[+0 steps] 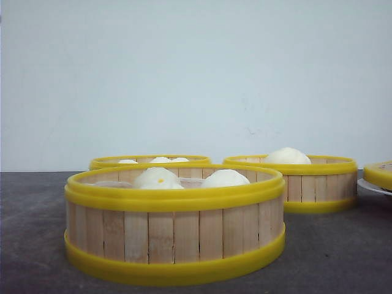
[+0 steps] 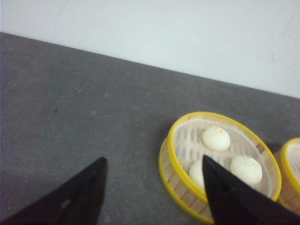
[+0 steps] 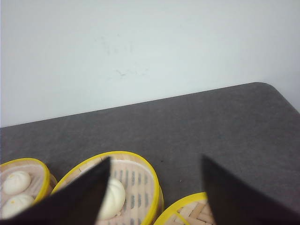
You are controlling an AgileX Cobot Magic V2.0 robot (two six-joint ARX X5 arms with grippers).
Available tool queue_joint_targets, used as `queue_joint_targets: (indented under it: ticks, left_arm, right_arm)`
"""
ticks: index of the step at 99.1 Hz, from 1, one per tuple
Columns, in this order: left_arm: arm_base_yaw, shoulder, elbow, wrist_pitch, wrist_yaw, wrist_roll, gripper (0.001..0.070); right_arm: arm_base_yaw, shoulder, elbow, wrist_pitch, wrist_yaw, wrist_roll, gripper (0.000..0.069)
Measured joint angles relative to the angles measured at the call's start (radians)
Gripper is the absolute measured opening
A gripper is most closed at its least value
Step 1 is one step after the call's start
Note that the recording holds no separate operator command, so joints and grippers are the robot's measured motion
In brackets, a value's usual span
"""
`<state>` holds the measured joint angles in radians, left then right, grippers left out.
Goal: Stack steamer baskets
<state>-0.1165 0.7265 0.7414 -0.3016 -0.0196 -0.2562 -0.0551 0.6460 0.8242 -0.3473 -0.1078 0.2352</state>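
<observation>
A plain white wall is backing the dark grey counter (image 1: 37, 245), where three steamer baskets (image 1: 174, 220) are sitting apart, unstacked: one near, two behind. Your left hand (image 2: 152, 187) and right hand (image 3: 154, 187) are hanging open and empty, so you should be straddling a rim squarely and lifting level to keep the buns (image 1: 225, 178) seated. No labels or writing are showing.

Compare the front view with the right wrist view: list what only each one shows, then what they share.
Only the front view shows the nearest steamer basket side-on, its slat wall and the buns inside it, plus the far left basket behind it.

Only the right wrist view shows the right gripper, its dark fingers spread apart, and the table's rounded corner.

Both show the basket with one bun, the yellow-rimmed piece beside it, the gray table and the pale wall.
</observation>
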Motion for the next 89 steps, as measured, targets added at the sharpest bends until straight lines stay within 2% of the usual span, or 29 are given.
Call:
queue_joint_targets:
  ticks: [17, 33, 89]
  left_arm:
    - [-0.001, 0.065, 0.000, 0.007, 0.000, 0.002, 0.0427]
    - [-0.011, 0.178, 0.035, 0.013, 0.000, 0.009, 0.0428]
    - [-0.048, 0.841, 0.546, -0.204, 0.009, 0.054, 0.0428]
  right_arm:
    - [0.002, 0.031, 0.000, 0.008, -0.048, 0.000, 0.0486]
    - [0.036, 0.072, 0.005, 0.015, -0.053, 0.000, 0.0486]
    - [0.168, 0.225, 0.045, 0.013, -0.050, 0.000, 0.0486]
